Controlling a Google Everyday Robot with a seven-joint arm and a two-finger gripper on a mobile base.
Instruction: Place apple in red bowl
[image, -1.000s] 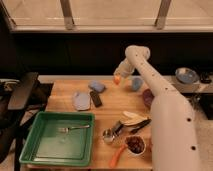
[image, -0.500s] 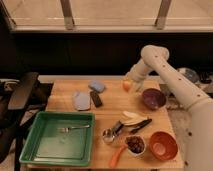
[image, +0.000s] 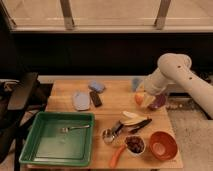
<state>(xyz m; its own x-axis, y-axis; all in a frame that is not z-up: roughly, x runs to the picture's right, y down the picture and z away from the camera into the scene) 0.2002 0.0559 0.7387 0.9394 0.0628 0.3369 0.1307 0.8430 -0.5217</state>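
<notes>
The apple (image: 137, 98), a small round orange fruit, is held in my gripper (image: 142, 99) above the right part of the wooden table. The gripper hangs from the white arm that comes in from the upper right. The red bowl (image: 163, 144) stands at the table's front right corner, in front of the gripper and a little to its right. The bowl is wide and glossy inside.
A purple bowl (image: 159, 103) sits just right of the gripper, partly hidden by the arm. A small white bowl of dark fruit (image: 134, 144) and a carrot (image: 117, 156) lie left of the red bowl. A banana and utensils (image: 133, 120) lie mid-table. A green tray (image: 59, 139) holding a fork is front left. A blue cup (image: 136, 82) stands at the back.
The gripper has carried the apple from the back middle of the table to the right and toward the front. The arm has swung right, uncovering the red bowl.
</notes>
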